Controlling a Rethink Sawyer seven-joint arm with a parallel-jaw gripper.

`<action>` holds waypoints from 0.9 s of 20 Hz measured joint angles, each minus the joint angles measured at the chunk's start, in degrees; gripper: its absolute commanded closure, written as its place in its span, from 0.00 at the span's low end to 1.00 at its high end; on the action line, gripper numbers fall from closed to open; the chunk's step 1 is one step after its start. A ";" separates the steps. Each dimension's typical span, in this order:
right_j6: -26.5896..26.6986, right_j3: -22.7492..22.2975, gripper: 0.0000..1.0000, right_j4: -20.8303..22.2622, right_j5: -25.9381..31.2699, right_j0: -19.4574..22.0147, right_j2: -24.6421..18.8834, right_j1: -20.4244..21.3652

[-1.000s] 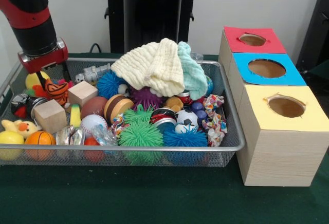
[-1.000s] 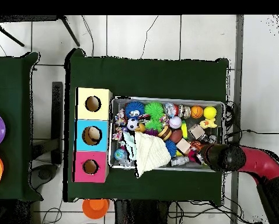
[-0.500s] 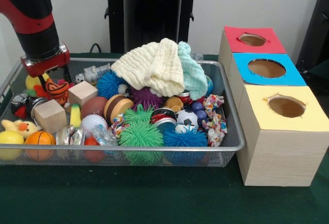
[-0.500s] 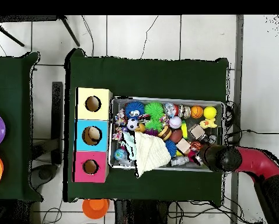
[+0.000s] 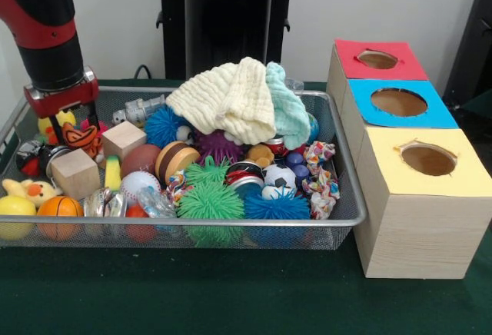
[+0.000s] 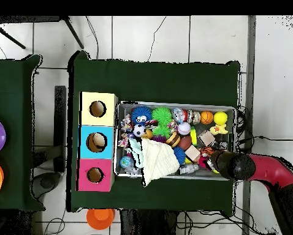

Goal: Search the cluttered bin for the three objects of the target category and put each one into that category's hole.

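Front view: red and black arm down over the far left corner of the wire bin [image 5: 338,220]. Gripper [image 5: 73,129] straddling a small orange striped plush — a tiger toy [image 5: 82,138] by the look of it — with one dark finger [image 5: 54,130] on its left and another at its right. Jaws spread either side of the toy; contact not clear, so best called parted around it, not clamped. Just beside the tiger: a wooden cube [image 5: 123,140], a second cube [image 5: 74,172] nearer the camera, a yellow ball behind. Elsewhere in the bin, a cream cloth [image 5: 227,98] heaped over a teal one, spiky green balls [image 5: 209,200], a yellow duck [image 5: 29,191], a small basketball [image 5: 58,207]. Three boxes to the right with holes on top: red [image 5: 377,59], blue [image 5: 399,102], yellow [image 5: 427,160]. Target category not given by anything visible; judging by the gripper's place, soft animal toys — the tiger first, the duck a likely second.

Overhead view: arm entering from the lower right, wrist [image 6: 235,165] covering the bin corner and hiding the fingers but not the toy. Boxes well apart from here, across the whole bin.

To do this step well: close squarely on the tiger's body, not a limb; lift straight up to clear the cube and the bin rim before crossing.
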State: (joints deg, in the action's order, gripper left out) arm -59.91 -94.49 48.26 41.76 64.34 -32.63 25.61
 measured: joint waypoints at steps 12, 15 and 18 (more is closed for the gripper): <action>0.00 -0.48 0.00 0.05 -3.01 0.01 0.00 0.95; 0.00 -0.48 0.00 0.05 -3.02 0.01 0.00 0.65; 0.00 -0.47 0.00 0.05 -3.02 0.01 0.00 0.35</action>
State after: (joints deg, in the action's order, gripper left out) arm -59.91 -94.96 48.31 38.74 64.35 -32.63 25.97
